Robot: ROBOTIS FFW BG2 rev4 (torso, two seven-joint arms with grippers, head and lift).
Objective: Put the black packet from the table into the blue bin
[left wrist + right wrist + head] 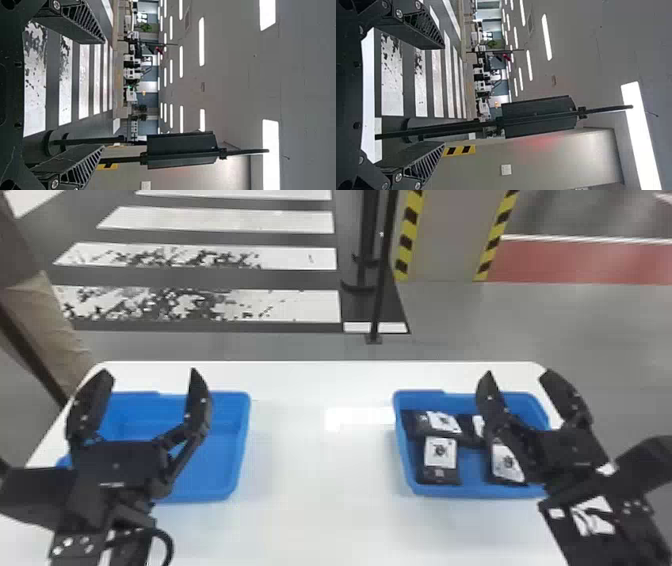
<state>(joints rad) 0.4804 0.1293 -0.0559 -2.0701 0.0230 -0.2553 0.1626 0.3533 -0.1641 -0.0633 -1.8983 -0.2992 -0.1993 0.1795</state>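
Observation:
In the head view my left gripper point(149, 377) stands open with nothing between its fingers, over the left blue bin point(212, 460), whose visible inside holds nothing. My right gripper point(515, 376) is also open, above the right blue bin point(475, 491). Inside that right bin lie several black packets with white labels, one of them a black packet point(439, 460) near its left front; the right arm partly covers others. The left wrist view has my left gripper point(104, 94) with its fingers wide apart, and the right wrist view has my right gripper point(443, 95) likewise spread.
Both bins stand on a white table point(325, 480), one at each side, with bare tabletop between them. Beyond the table's far edge are a black pole point(380, 280) on the floor and a pillar point(442, 235) with yellow-black edges.

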